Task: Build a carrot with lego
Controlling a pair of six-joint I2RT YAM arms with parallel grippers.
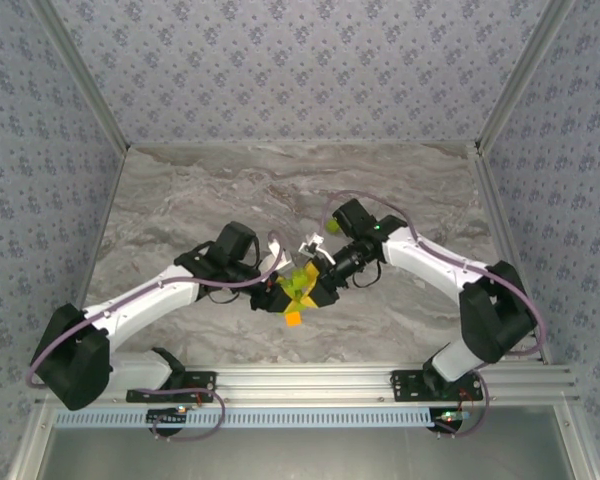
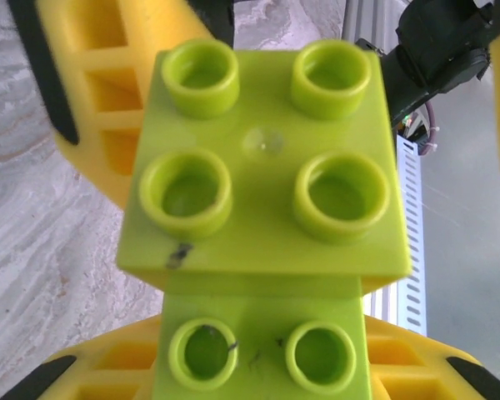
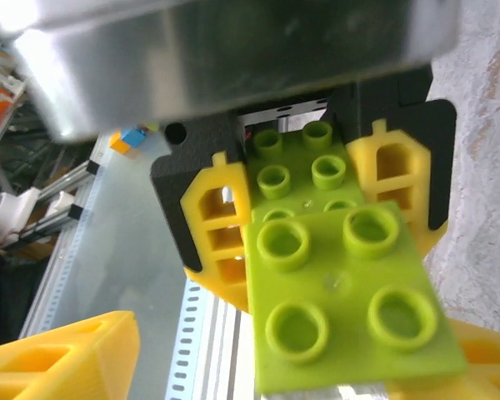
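Observation:
The carrot hangs above the table's middle: lime-green bricks (image 1: 300,283) with an orange brick (image 1: 293,318) at its near end. My left gripper (image 1: 280,292) is shut on it; in the left wrist view its yellow fingers (image 2: 92,375) clamp the lower green brick (image 2: 262,350). A square four-stud green brick (image 2: 262,158) sits on top. My right gripper (image 1: 318,278) faces it from the right and stands open. In the right wrist view its fingertips (image 3: 58,358) flank that top brick (image 3: 350,292), with a wide gap on the left side.
The grey marble tabletop (image 1: 280,190) spreads behind the arms, closed in by patterned walls. An aluminium rail (image 1: 300,380) carrying both arm bases runs along the near edge.

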